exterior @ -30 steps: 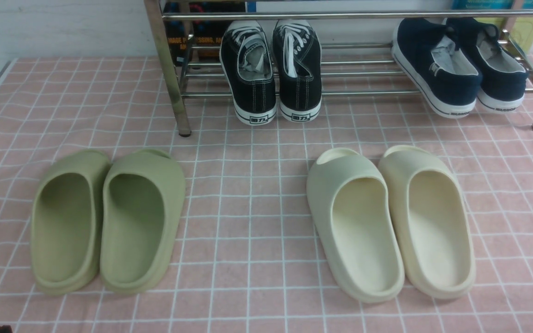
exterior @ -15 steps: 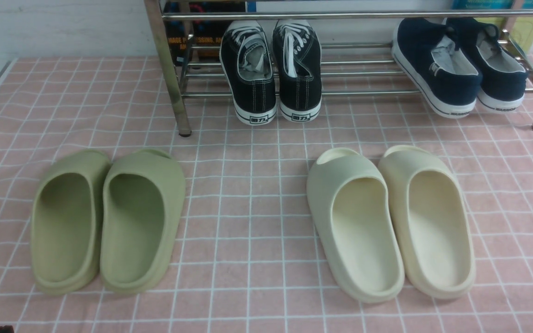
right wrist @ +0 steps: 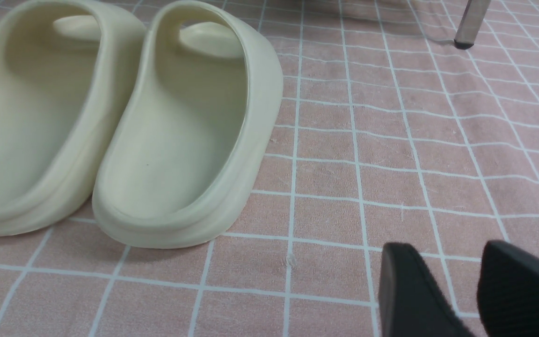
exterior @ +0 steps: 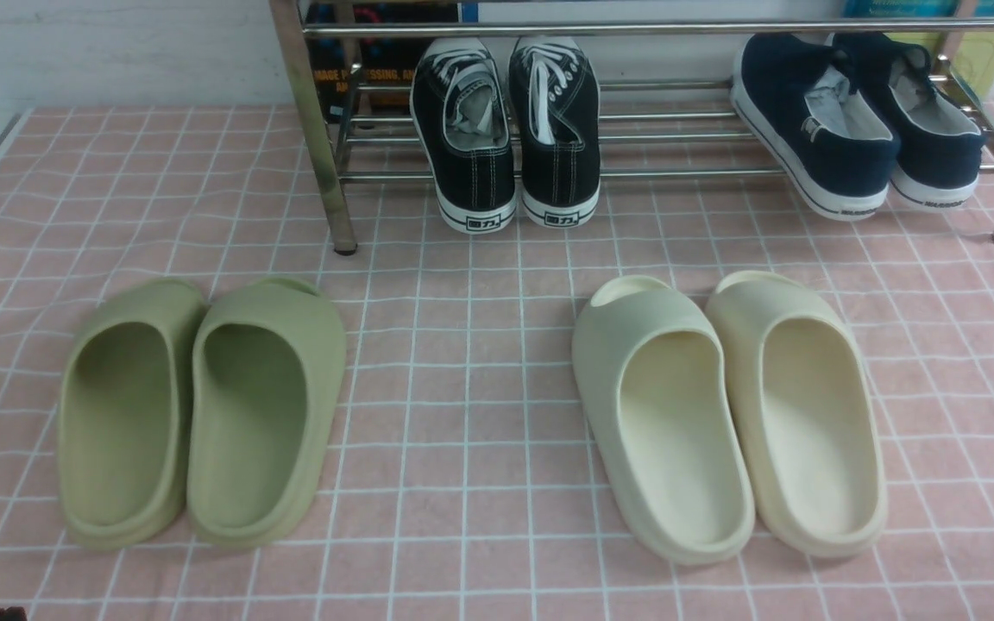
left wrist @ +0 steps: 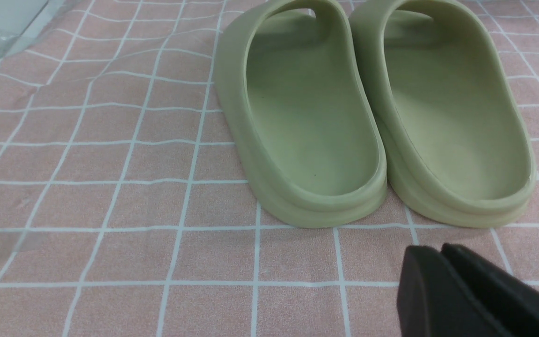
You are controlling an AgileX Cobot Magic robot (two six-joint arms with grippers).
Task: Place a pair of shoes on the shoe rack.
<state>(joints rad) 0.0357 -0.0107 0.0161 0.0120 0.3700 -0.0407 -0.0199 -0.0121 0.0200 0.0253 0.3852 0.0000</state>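
Observation:
The two black canvas sneakers [exterior: 506,129] with white laces stand side by side on the lower shelf of the chrome shoe rack [exterior: 678,138], heels overhanging its front rod. My left gripper [left wrist: 438,250] is shut and empty, low over the cloth just behind the green slides' heels. My right gripper [right wrist: 452,250] is open and empty, over the cloth beside the cream slides. Only the left gripper's tip shows in the front view, at the bottom left corner.
Navy slip-on shoes [exterior: 859,121] sit on the rack at the right. Green slides [exterior: 199,410] [left wrist: 372,112] lie front left, cream slides [exterior: 726,410] [right wrist: 120,117] front right, on the pink checked cloth [exterior: 462,362]. A rack leg [right wrist: 470,23] stands ahead of the right gripper.

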